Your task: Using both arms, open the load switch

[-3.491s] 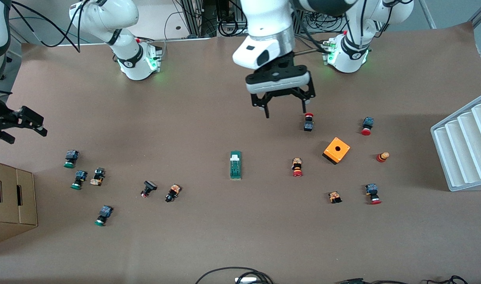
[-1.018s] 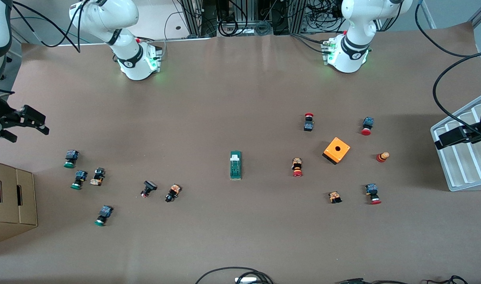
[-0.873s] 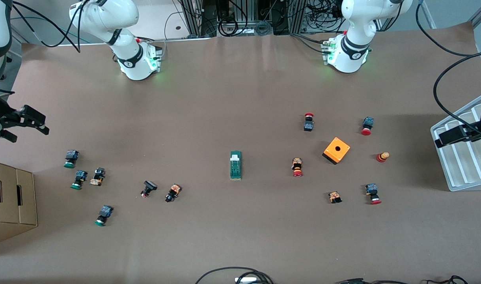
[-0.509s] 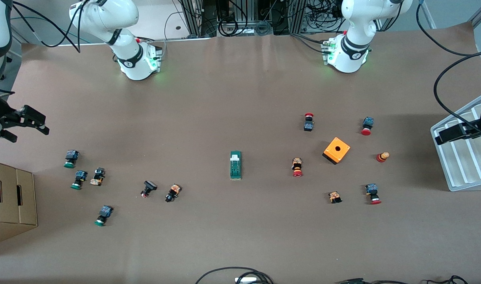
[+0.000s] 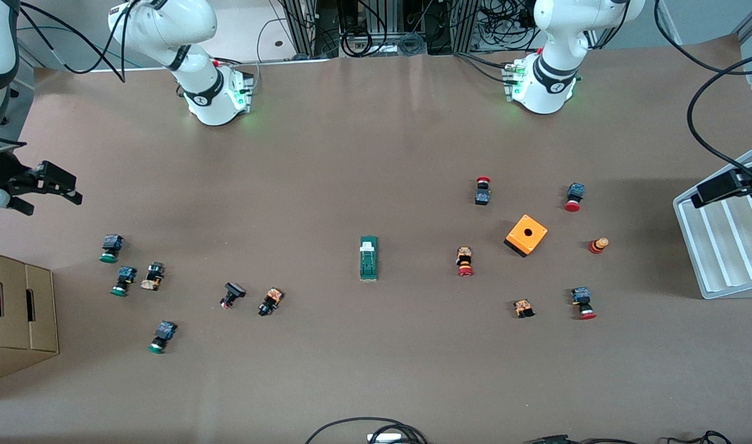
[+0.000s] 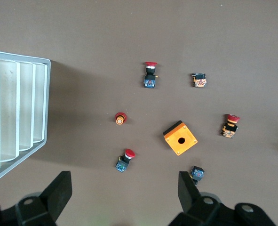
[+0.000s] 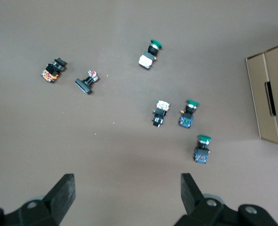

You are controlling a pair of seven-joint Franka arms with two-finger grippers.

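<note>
Left hand agape; front view shows load switch.

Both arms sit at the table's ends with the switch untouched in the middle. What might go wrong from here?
1. The load switch lies loose on the table; unless one tool pins it, prying may just slide it.
2. The left tool, open beside the white tray, passes the orange box coming in.
3. The right tool, open, passes green buttons.

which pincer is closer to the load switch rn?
Right, slightly. The right pincer hangs at its own table end; the left pincer is beside the white tray. Both are well away from the load switch.
</note>
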